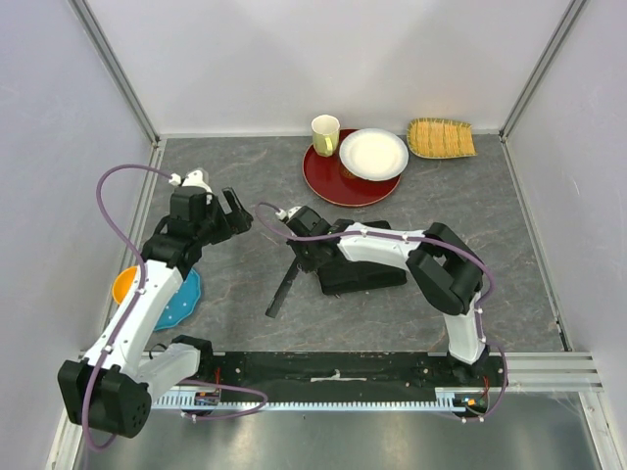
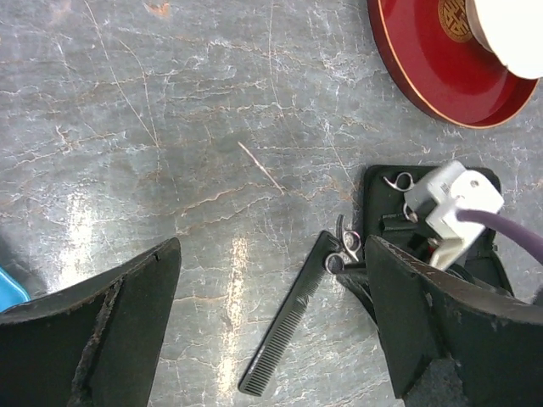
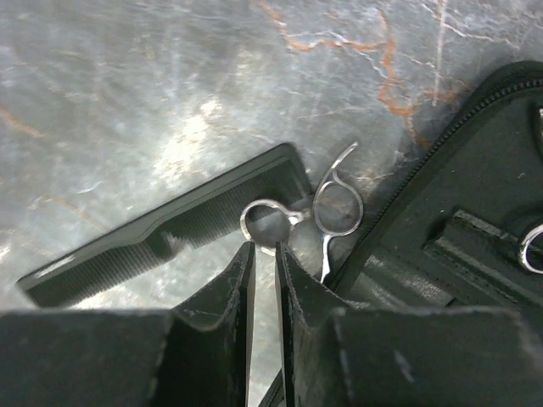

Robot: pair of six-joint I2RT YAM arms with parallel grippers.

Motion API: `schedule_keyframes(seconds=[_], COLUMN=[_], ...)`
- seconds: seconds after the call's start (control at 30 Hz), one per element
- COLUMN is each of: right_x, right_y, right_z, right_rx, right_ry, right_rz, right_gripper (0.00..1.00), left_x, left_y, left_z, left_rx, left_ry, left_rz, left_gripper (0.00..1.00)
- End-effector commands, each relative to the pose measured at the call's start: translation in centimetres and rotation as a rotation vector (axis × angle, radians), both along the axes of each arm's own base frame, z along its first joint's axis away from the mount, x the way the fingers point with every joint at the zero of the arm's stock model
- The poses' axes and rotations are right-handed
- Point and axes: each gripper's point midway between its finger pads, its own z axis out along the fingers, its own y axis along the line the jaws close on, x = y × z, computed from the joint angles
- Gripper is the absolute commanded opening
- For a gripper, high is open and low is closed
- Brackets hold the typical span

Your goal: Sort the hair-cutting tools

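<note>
Scissors (image 3: 316, 212) are seen lying just beside the black case (image 3: 441, 229), over the end of the long comb (image 3: 153, 246) on the counter (image 3: 127, 102). The right claw (image 3: 265, 250) is almost closed at one ring; whether it grips cannot be told. The left claw (image 2: 271, 254) is held wide open and empty, left of the case.
</note>
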Motion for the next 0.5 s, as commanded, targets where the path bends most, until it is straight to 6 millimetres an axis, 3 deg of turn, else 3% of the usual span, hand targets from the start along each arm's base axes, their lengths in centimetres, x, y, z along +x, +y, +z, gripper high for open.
schedule_keyframes(seconds=[0.0,0.3,0.47], right_x=[2.7,4.1,4.8], right_y=[0.6,0.1,-0.3], right_z=[0.4,2.3,1.6], right_rx=[-0.015,-0.018,-0.063], right_ry=[-0.083,-0.152,-0.15], right_rz=[-0.082,-0.137,-0.157], right_gripper=[0.21,0.21,0.22], left_x=[-1.0,-0.9,-0.6], left_y=[-0.9,-1.4,-1.7], left_z=[-0.5,-0.9,-1.3], left_rx=[-0.063,-0.072,-0.079], left_ry=[0.022,0.028,0.041], left_rz=[-0.032,-0.064,-0.078], left_gripper=[0.94,0.94,0.93])
